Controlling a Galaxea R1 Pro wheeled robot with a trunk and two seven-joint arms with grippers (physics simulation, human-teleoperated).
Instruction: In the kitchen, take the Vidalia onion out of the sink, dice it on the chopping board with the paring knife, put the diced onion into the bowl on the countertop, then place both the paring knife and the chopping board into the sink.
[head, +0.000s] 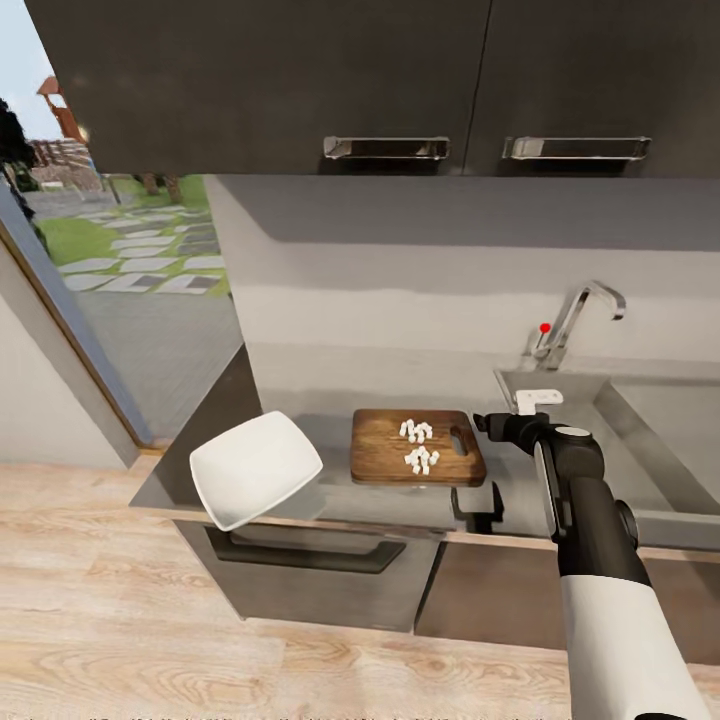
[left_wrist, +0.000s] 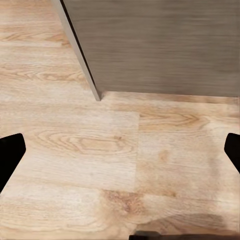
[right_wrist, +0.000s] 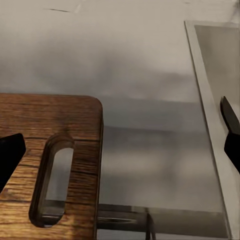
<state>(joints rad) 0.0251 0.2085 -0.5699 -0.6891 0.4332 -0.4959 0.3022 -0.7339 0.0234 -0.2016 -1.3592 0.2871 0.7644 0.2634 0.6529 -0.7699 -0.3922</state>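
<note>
The right claw (head: 487, 505) hangs wide open and holds nothing, just over the counter (head: 330, 430) near the chopping board's (head: 385, 452) handle hole, while the left claw (left_wrist: 120, 150) is also wide open and empty, pointing down at the wood floor (left_wrist: 75, 165). The board lies flat with little white onion pieces (head: 420, 445) on it, and the white bowl (head: 252, 468) sits just beside it. The pieces look small, light and slippery, so it may be easier to grab the stiff board by its handle end and tip them into the bowl; to the right of the board is the sink (head: 660, 420) with its tap (head: 580, 315).
</note>
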